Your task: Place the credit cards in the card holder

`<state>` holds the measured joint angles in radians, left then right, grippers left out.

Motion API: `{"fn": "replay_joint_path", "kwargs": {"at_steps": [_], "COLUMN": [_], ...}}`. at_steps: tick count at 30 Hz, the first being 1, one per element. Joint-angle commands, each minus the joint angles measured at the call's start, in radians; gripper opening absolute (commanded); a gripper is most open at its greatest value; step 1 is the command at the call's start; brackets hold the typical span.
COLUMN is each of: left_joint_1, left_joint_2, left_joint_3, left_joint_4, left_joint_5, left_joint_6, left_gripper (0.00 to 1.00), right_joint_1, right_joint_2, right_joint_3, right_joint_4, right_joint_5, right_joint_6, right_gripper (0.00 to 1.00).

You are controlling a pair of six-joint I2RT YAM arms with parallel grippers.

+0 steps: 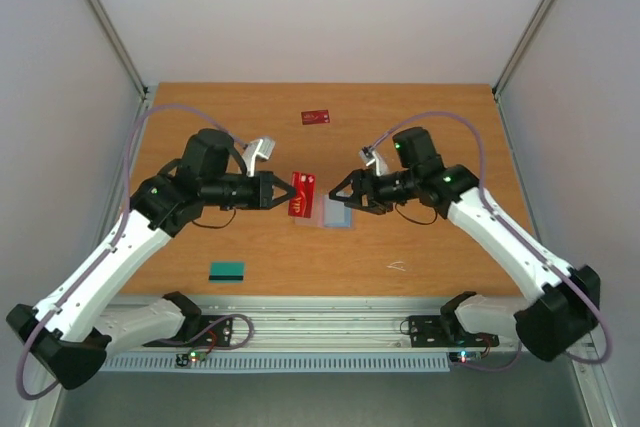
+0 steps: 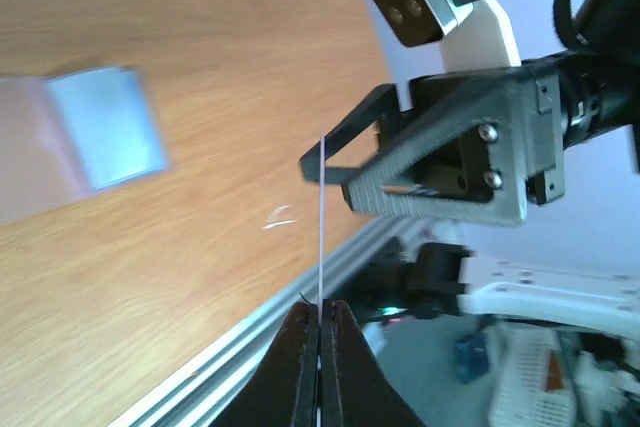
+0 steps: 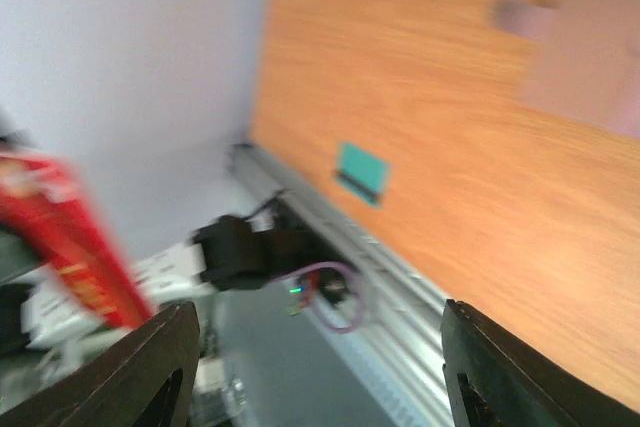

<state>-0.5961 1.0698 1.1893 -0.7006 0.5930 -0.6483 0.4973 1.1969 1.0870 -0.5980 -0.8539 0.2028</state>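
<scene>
My left gripper (image 1: 283,192) is shut on a red credit card (image 1: 301,194) and holds it upright above the table; in the left wrist view the card (image 2: 321,217) shows edge-on between the closed jaws (image 2: 321,315). The card holder (image 1: 336,215) lies flat, its light blue face up, just below and right of the card; it also shows in the left wrist view (image 2: 105,127). My right gripper (image 1: 339,195) is open and empty, hovering over the holder and facing the left gripper. A second red card (image 1: 316,116) lies farther back. The teal-green card (image 1: 227,270) lies front left.
A tiny white scrap (image 1: 397,266) lies on the wood at front right. The metal rail (image 1: 320,319) runs along the table's near edge. Pale walls close in the left, right and back sides. The right wrist view is blurred and shows the teal card (image 3: 361,170).
</scene>
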Motion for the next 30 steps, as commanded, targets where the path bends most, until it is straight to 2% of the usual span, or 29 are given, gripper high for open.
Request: {"fn": "replay_joint_path", "kwargs": {"at_steps": [1,8,12,17,23,30], "left_joint_1": [0.004,0.012,0.039,0.069,0.092,0.12], "left_joint_2": [-0.024,0.142,0.293,0.431,0.535,0.582], "left_joint_3": [-0.04,-0.07,-0.055,-0.004,0.044,0.042], "left_joint_4": [-0.213,-0.163,-0.101,-0.057,-0.065,-0.054], "left_joint_5": [-0.24,-0.294,-0.248,-0.173,-0.158,-0.129], "left_joint_6": [0.133,0.199,0.208,0.232,0.294,0.321], "left_gripper": [0.0,0.0,0.0,0.0,0.0,0.0], "right_joint_1": [-0.006,-0.006,-0.006,-0.006,-0.006,-0.006], "right_joint_2": [0.091,0.305,0.416,0.53,0.617,0.654], "right_joint_3": [-0.021,0.004,0.044,0.087,0.119,0.135], "right_joint_4": [-0.156,-0.083,-0.081,-0.056,-0.023,-0.032], "right_joint_5": [0.249,0.304,0.355,0.337,0.328,0.359], "right_joint_6": [-0.049,-0.065,-0.081,-0.097,-0.104,-0.11], "right_gripper": [0.68,0.66,0.67,0.67,0.67,0.67]}}
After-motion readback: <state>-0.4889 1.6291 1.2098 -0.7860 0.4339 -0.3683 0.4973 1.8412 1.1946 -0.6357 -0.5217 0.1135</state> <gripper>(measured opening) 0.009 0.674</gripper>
